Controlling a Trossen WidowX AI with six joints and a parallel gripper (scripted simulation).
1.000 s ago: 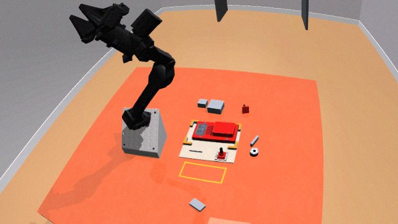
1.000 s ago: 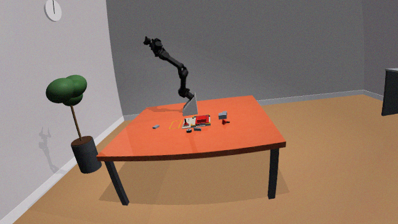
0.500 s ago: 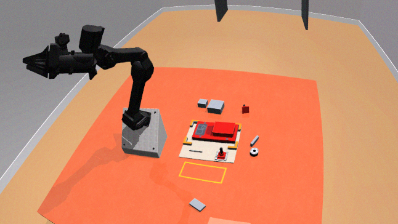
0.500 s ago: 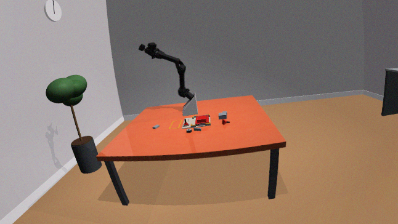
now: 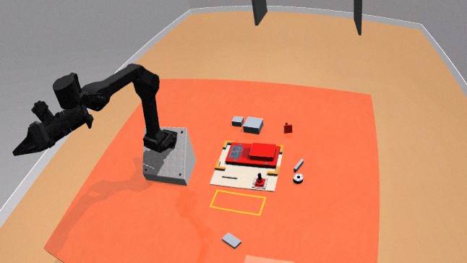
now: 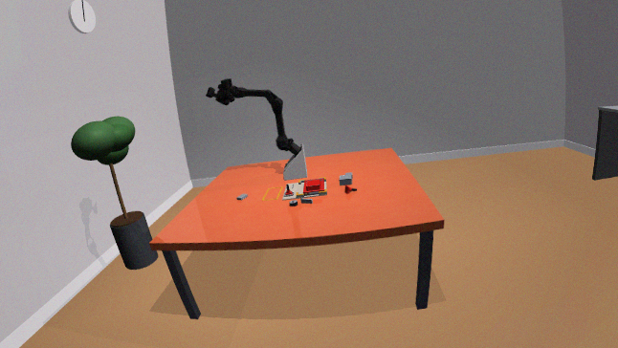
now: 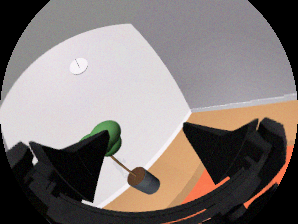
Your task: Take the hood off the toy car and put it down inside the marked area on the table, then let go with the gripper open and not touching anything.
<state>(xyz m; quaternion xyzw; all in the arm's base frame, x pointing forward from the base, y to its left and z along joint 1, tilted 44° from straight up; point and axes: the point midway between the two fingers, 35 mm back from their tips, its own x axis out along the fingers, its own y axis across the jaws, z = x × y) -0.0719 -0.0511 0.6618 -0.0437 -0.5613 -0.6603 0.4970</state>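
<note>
Black robot arm [image 5: 146,105] [image 6: 278,117] reaches away from the orange bench [image 5: 325,144] [image 6: 306,215], its empty hand [image 5: 14,153] [image 6: 209,92] [image 7: 147,131] open, and 1 red toy car [image 5: 242,155] [image 6: 314,186] sits near a yellow outline [image 5: 238,194] [image 6: 264,193].

High oblique top view, farther level-ish exterior — both covering the tabletop; wrist view facing walls.
</note>
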